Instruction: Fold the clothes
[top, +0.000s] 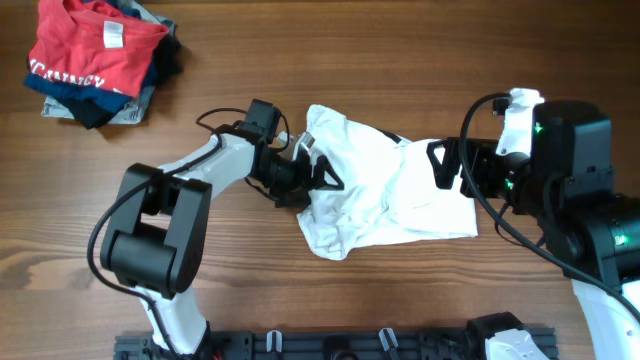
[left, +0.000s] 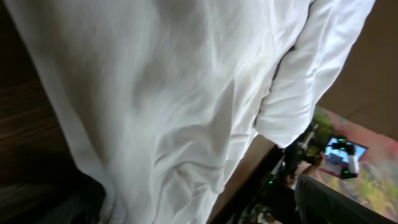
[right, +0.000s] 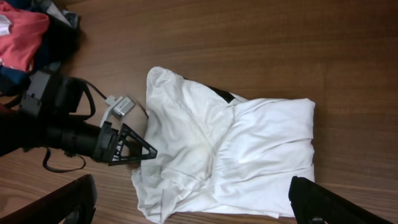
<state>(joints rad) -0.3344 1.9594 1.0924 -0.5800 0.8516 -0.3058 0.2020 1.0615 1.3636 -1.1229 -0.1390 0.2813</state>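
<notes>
With left gripper (top: 318, 165) and right gripper (top: 445, 168) both gaping, empty, the right high above the table, the left at the left end of the crumpled white shirt (top: 380, 190) in the middle of the table (top: 400, 60), pinch one fabric layer each, then pull flat before folding.

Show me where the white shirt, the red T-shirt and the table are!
white shirt (top: 390, 190): overhead view, middle of its wrinkled fabric.
red T-shirt (top: 85, 50): overhead view, red cloth beside its white tag.
table (top: 400, 60): overhead view, bare wood beyond the shirt.
</notes>
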